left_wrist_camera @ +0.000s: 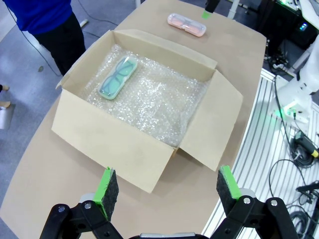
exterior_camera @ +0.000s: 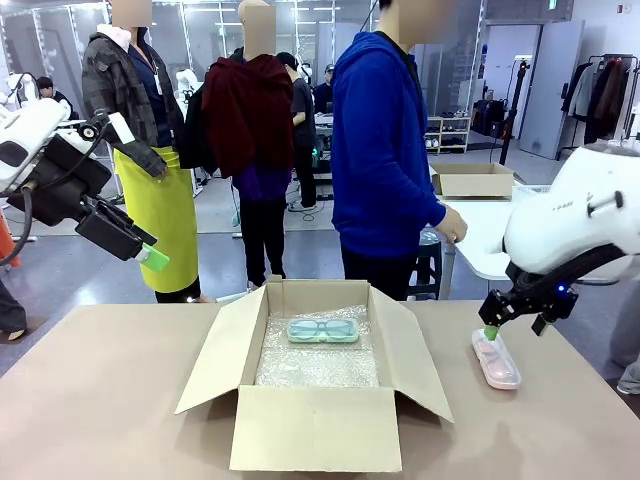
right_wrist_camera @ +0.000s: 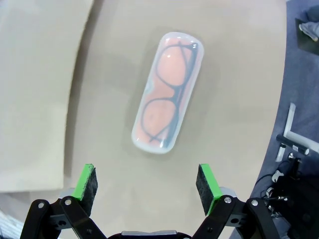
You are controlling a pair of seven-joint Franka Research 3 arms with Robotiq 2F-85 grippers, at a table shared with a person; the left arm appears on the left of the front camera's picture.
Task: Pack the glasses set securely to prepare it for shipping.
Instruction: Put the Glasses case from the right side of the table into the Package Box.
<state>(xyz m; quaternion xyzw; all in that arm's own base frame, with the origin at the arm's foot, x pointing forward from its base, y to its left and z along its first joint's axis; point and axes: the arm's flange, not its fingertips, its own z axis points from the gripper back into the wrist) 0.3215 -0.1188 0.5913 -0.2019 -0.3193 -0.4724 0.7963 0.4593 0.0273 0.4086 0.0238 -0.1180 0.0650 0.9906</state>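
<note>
Front view: the green case (exterior_camera: 323, 330) lay on bubble wrap (exterior_camera: 318, 368) inside the open box (exterior_camera: 312, 428). The pink case (exterior_camera: 497, 360) sat on the tabletop (exterior_camera: 100, 400) right of the box, the right tool (exterior_camera: 489, 333) just above its far end.

Left wrist view: the left tool (left_wrist_camera: 167, 185) was spread wide and empty, high over a box corner.

Right wrist view: the jaws stood wide, holding nothing, with the pink case ahead and untouched.

The step in hand looked like picking up the pink case. The next move probably called for lowering, closing across its narrow width, then carrying it into the box.
</note>
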